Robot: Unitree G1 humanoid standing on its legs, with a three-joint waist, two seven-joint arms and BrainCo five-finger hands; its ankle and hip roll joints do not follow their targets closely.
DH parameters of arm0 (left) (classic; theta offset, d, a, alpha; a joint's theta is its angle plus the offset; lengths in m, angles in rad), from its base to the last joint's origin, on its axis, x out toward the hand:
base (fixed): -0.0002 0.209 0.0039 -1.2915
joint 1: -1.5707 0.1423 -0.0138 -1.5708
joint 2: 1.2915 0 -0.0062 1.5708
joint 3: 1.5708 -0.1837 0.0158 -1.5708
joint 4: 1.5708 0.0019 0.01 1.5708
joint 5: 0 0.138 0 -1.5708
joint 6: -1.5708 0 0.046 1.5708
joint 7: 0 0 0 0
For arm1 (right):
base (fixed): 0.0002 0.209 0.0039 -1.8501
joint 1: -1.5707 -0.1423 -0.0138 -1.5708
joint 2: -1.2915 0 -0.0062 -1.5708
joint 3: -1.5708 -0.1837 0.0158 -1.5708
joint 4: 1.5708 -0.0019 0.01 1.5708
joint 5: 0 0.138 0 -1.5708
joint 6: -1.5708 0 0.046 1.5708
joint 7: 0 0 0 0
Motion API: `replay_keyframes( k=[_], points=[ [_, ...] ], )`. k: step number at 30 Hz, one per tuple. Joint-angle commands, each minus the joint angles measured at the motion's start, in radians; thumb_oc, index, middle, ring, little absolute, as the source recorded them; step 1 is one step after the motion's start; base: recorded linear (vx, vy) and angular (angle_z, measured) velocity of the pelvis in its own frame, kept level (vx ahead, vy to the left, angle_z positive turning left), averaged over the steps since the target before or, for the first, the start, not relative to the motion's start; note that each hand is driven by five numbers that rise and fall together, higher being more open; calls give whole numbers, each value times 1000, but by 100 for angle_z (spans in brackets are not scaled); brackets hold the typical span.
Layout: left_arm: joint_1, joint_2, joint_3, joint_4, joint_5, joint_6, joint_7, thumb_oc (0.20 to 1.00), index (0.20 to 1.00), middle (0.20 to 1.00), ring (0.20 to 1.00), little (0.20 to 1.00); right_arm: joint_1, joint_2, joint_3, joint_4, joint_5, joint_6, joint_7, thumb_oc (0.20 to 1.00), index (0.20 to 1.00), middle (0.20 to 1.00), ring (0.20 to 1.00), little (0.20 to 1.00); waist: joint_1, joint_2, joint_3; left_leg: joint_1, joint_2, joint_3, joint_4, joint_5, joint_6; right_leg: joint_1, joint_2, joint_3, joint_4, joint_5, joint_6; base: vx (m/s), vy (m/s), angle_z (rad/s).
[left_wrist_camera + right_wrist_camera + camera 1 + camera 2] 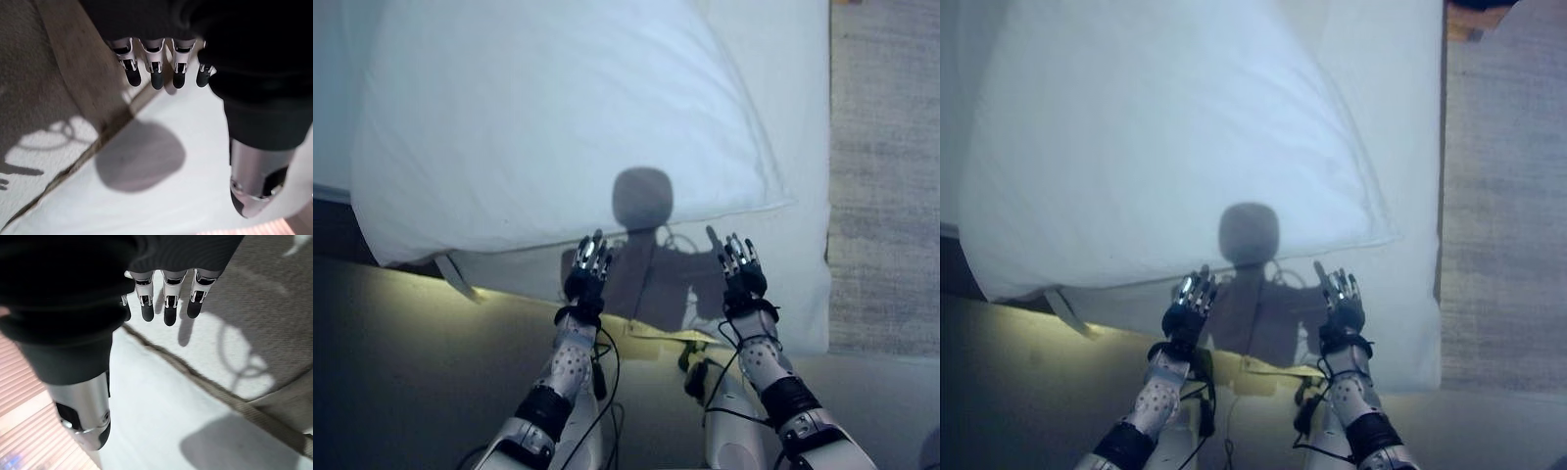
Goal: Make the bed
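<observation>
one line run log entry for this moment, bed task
step: reach toward pillow | left robot hand: open, above sheet | right robot hand: open, above sheet | pillow: lying on bed, not held

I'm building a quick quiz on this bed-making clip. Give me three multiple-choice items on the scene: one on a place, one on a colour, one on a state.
1. Where does the pillow lie relative to the two hands?
A. Beyond their fingertips, on the bed
B. On the carpet
C. Behind the robot

2. What colour is the pillow?
A. Red
B. White
C. Black

3. How are the left hand and the right hand?
A. Both curled round the pillow
B. One pinching the sheet
C. Both open, fingers straight, holding nothing

Answers:
1 A: the eye views show the pillow on the bed past both hands' fingertips.
2 B: the pillow and the sheet under it are white.
3 C: both wrist views show straight fingers with nothing between them and the thumb.
</observation>
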Motion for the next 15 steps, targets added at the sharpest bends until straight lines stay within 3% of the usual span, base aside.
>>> replay_keyframes(
  k=[1, 6, 15],
  points=[
    [-23, -30, -18, -90, -12, -55, 14, 1000, 1000, 1000, 1000, 1000, -30, 8, 15, -111, 58, -75, 2, 1000, 1000, 1000, 1000, 1000, -10, 9, -7, -28, 4, -13, 56, -63, -20, -41, -23, 46, -33, 101, 66, -53, -25, 6],
    [-95, -40, -21, -119, -15, -88, 48, 1000, 1000, 1000, 1000, 1000, -118, 18, 35, -107, 91, -100, -4, 1000, 1000, 1000, 1000, 1000, -6, 14, -7, -145, 7, -19, 85, -64, -17, -150, -31, 45, 3, 96, 62, -29, -22, 1],
    [-127, -18, -60, -179, 20, -84, 33, 1000, 1000, 1000, 1000, 1000, -199, -3, 66, -131, 261, -90, 149, 1000, 1000, 1000, 1000, 1000, 8, 16, -7, -248, 0, -36, 95, -58, -11, -253, -37, 33, 26, 97, 59, -2, -10, 1]
  ],
)
